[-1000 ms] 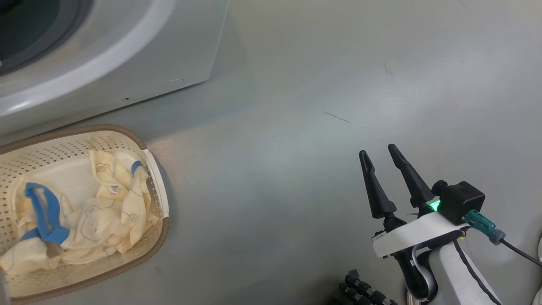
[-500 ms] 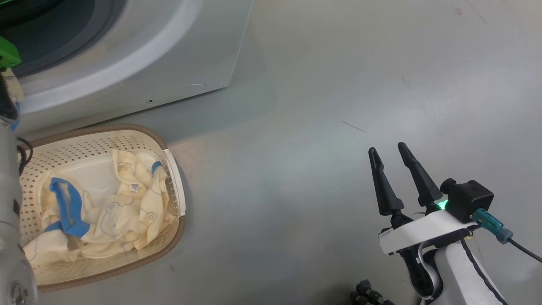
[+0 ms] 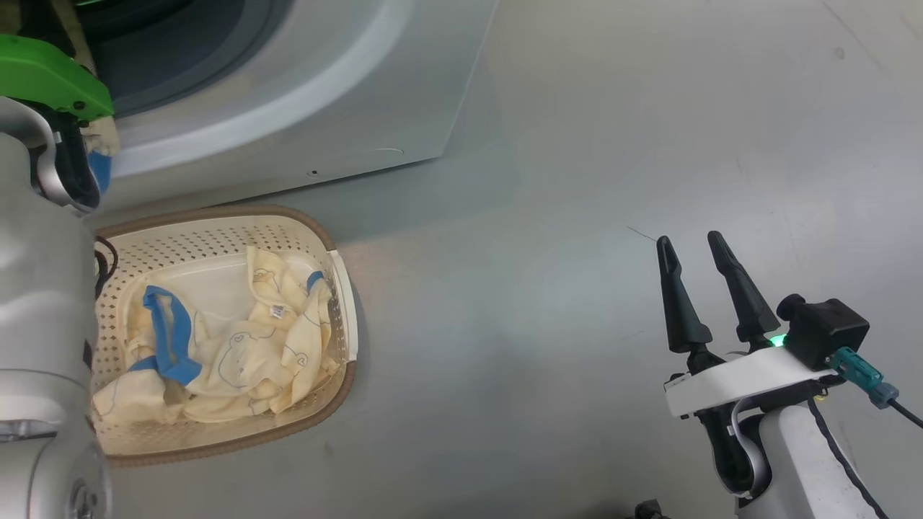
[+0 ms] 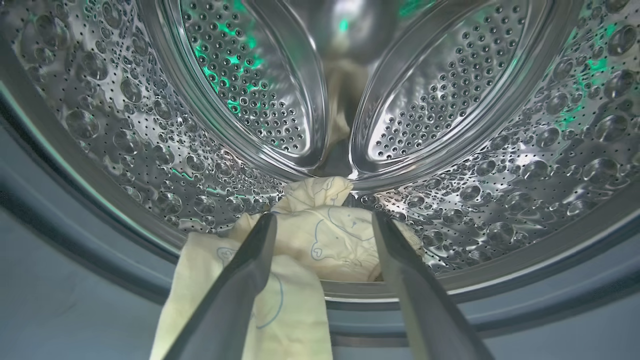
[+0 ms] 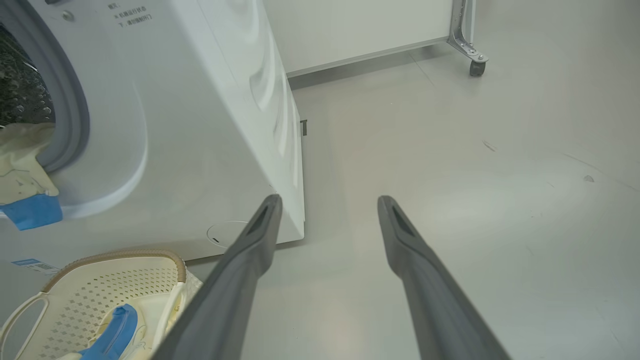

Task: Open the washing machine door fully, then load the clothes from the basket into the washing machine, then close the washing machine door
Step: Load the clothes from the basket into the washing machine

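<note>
One cream garment (image 4: 330,240) droops over the drum lip (image 4: 475,281), apparently loose within the wide-open left tool (image 4: 324,216), while more clothes (image 3: 245,346) lie in the basket (image 3: 339,393) and the right tool (image 3: 689,239) hangs open, empty.

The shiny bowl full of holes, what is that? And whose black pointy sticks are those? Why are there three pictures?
That shiny bowl is the drum inside a washing machine. The pointy sticks are a robot's fingers; each pair makes a gripper, its hand. The robot has three cameras. One sits on its head, looking down at the floor. One rides on each wrist, looking along the fingers. The left gripper is at the drum's mouth, open, and a cream garment hangs over the edge, half in, half out. The right gripper is open too, holding nothing, over the floor. Beside the machine sits a basket with more clothes waiting inside.
</note>
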You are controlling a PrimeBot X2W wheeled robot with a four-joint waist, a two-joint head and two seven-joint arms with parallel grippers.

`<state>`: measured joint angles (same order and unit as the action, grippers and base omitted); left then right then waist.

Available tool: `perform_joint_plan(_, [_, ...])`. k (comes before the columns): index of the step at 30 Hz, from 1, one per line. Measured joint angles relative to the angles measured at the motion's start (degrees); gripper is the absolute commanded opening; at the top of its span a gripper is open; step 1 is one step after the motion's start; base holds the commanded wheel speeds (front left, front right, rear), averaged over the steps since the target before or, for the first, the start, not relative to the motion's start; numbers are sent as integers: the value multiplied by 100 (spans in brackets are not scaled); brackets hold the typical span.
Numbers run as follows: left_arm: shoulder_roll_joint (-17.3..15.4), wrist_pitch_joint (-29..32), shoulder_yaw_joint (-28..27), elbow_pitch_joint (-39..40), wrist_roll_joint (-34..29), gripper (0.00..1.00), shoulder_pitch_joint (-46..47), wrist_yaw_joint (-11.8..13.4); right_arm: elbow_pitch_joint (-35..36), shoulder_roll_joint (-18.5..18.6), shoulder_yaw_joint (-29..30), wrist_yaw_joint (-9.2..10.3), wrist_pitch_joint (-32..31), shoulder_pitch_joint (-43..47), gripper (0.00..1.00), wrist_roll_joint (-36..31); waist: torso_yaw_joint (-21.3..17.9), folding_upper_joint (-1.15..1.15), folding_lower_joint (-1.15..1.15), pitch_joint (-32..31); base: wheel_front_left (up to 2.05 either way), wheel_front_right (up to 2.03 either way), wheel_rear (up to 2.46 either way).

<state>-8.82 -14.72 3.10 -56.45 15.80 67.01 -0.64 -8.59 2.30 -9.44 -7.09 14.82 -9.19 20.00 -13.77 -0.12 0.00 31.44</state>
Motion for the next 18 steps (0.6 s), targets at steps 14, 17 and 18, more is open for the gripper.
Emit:
perform_joint_plan(14, [427,0,157,578,-135,100,-783,31,53,3,334,0,0,-212,100,-92,527,0,0,-51,0,0,0])
perform_joint_plan(17, [494,1,136,820,-132,100,-979,30,70,9,369,0,0,-224,100,-151,620,0,0,-54,0,0,0])
perform_joint_plan(18, [504,1,136,898,-132,100,-1071,29,70,8,381,0,0,-224,100,-162,648,0,0,-57,0,0,0])
